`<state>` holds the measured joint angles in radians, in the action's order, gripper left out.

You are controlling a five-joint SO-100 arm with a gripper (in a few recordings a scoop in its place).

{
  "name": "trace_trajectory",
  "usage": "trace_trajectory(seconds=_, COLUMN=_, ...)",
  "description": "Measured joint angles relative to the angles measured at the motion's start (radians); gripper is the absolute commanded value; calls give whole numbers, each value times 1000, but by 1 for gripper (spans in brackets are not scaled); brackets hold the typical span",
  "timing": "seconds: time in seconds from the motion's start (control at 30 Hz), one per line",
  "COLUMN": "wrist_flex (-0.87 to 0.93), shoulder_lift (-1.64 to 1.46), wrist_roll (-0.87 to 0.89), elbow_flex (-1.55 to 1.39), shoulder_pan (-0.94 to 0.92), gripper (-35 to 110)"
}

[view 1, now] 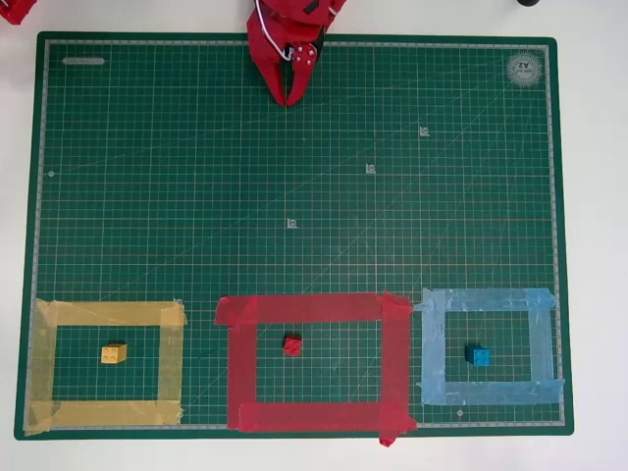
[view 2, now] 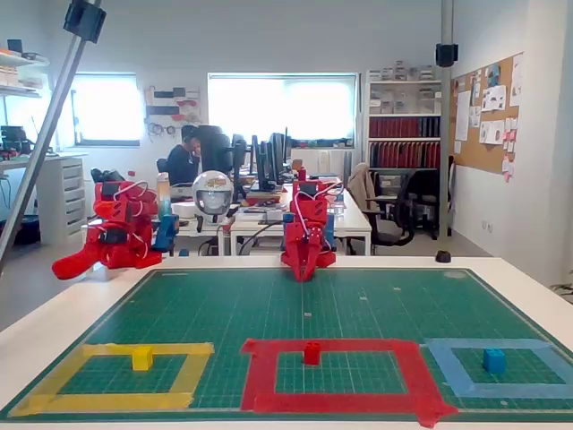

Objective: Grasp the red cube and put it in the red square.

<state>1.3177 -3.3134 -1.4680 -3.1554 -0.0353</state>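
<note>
Green cutting mat point(view 1: 294, 177): my claw point(view 1: 290, 98) rests clenched, grasping nothing, at its far edge; the red cube point(view 1: 292, 344) sits inside the red square point(view 1: 314, 311) by the near edge.

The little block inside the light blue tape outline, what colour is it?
Blue, clearest in the overhead view.

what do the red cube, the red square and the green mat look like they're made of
Red cube: probably hard plastic, going by its even bright colour and the toy-brick studs on top.
Red square: wide adhesive tape, matte, with rough overlapping corners and a loose torn end at one corner.
Green mat: looks like a rubbery or vinyl cutting mat, smooth, printed with a fine grid.
</note>
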Motion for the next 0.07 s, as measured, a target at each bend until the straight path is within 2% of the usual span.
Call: trace_trajectory(seconds=0.07, wrist_flex=0, shoulder_lift=0, wrist_roll=0, elbow_flex=0, shoulder_pan=0, gripper=0)
